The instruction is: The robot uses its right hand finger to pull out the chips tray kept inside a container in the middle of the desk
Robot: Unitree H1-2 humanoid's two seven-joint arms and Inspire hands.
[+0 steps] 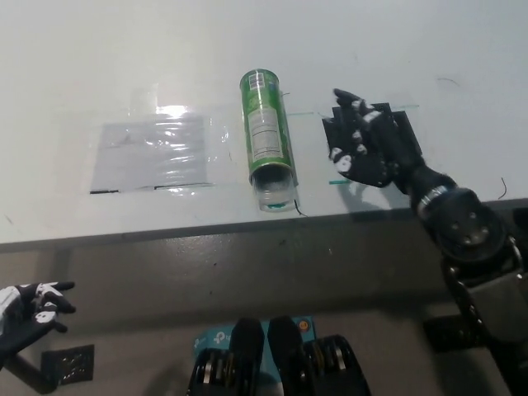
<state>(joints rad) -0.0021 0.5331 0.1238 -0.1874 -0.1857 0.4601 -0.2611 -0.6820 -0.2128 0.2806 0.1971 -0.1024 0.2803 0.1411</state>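
Note:
A green chips container (pixel 267 136) lies on its side in the middle of the white desk (pixel 247 41), its open mouth facing the near edge. The clear chips tray (pixel 273 196) shows at that mouth, sticking out a little. My black right hand (pixel 365 147) hovers over the desk to the right of the container, fingers spread and open, a short gap away from it. It covers part of a black patch. My white left hand (pixel 29 309) rests low at the lower left, below the desk edge, holding nothing.
A clear plastic sheet (pixel 153 153) is taped flat to the desk left of the container. A black square patch (pixel 396 124) lies right of it, under my right hand. The desk's near edge (pixel 247 227) runs just below the container's mouth.

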